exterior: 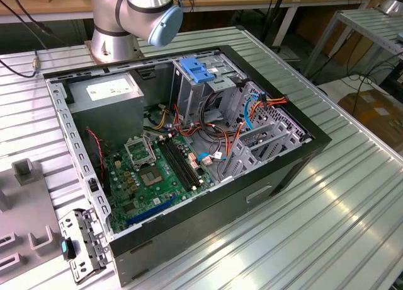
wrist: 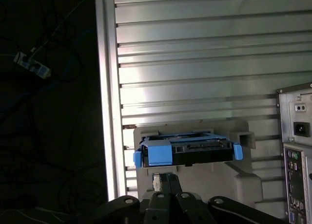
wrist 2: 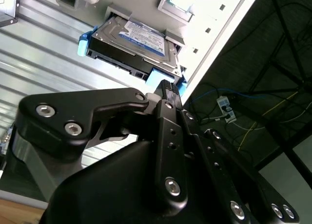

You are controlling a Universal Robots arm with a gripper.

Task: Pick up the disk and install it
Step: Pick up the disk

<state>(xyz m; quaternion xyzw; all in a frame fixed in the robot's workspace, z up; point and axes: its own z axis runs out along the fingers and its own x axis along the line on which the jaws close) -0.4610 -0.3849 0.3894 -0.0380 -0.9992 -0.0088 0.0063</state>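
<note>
Exterior view: set high, angled down over the open computer case [exterior: 189, 239] on the ribbed surface [exterior: 340, 227], at middle range. Both wrist views: mounted just behind the claw [wrist 2: 167, 90] [wrist: 163, 185], aimed along it, close to the disk [wrist 2: 141, 36] [wrist: 187, 148]. Shared by both: disk and surface edge. Computer case [wrist: 297, 160] also caught in the first wrist view.

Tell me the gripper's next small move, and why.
Probably ease the gripper closer onto the disk at its blue bracket end: the disk lies in its grey holder on the table, the gripper sits right by that end, and no grasp shows yet.
</note>
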